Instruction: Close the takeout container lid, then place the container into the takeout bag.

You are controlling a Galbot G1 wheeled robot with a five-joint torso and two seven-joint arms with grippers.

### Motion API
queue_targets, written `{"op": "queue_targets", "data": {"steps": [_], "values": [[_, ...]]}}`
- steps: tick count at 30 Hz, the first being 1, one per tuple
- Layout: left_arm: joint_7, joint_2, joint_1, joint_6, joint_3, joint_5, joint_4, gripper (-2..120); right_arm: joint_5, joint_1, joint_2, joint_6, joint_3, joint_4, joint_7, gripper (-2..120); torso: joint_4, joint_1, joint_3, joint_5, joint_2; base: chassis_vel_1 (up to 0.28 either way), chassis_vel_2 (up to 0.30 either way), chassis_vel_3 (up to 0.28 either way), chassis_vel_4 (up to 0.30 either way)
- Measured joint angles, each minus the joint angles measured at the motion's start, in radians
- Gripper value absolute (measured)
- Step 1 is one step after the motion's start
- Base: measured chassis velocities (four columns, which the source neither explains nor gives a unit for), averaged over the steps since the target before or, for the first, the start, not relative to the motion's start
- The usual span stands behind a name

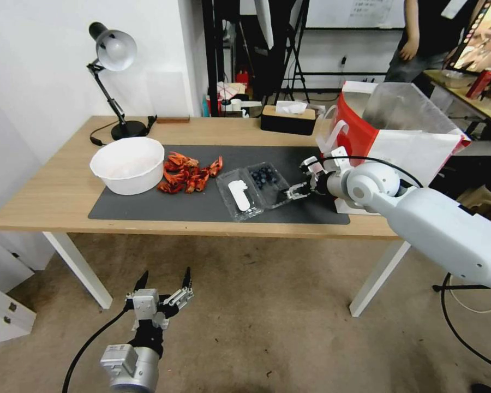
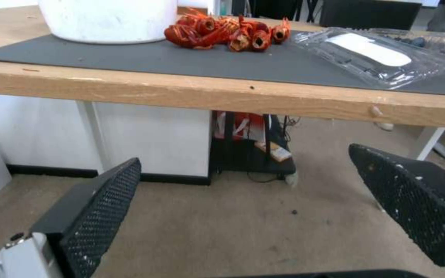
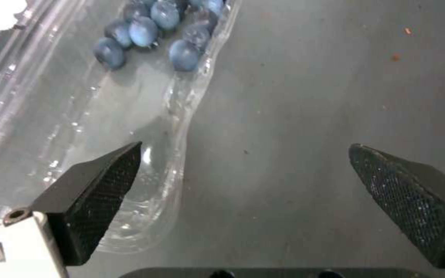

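The takeout container (image 1: 255,188) lies open and flat on the dark mat. Blueberries (image 1: 263,176) fill its far-right half, and the lid (image 1: 239,195) with its long white label lies beside it on the left. My right gripper (image 1: 295,191) is open at the berry half's near right corner. In the right wrist view one finger (image 3: 99,193) hangs over the clear rim (image 3: 176,127) and the other over bare mat. The takeout bag (image 1: 414,150) stands open at the table's right end, behind my right arm. My left gripper (image 1: 166,284) hangs open below the table's front edge, facing the crayfish.
A round white bowl (image 1: 127,164) and a pile of red crayfish (image 1: 188,173) sit on the mat (image 1: 163,204) left of the container. A desk lamp (image 1: 112,65) and a tissue box (image 1: 288,117) stand along the table's back edge.
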Motion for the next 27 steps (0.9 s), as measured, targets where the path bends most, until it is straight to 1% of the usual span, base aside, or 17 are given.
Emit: {"op": "queue_targets", "data": {"steps": [17, 27], "values": [[-0.006, 0.000, -0.004, -0.011, 0.000, 0.001, 0.012, 100, -0.038, -0.009, 0.005, 0.000, -0.011, -0.031, -0.028, 100, 0.0001, 0.000, 0.000, -0.0001, 0.000, 0.000, 0.000, 0.000, 0.000], [-0.009, 0.000, -0.010, -0.016, -0.001, 0.000, 0.021, 100, -0.036, -0.031, -0.019, 0.001, -0.012, 0.016, 0.004, 100, 0.0000, 0.000, 0.000, 0.0000, 0.000, 0.000, 0.000, 0.000, 0.000]]}}
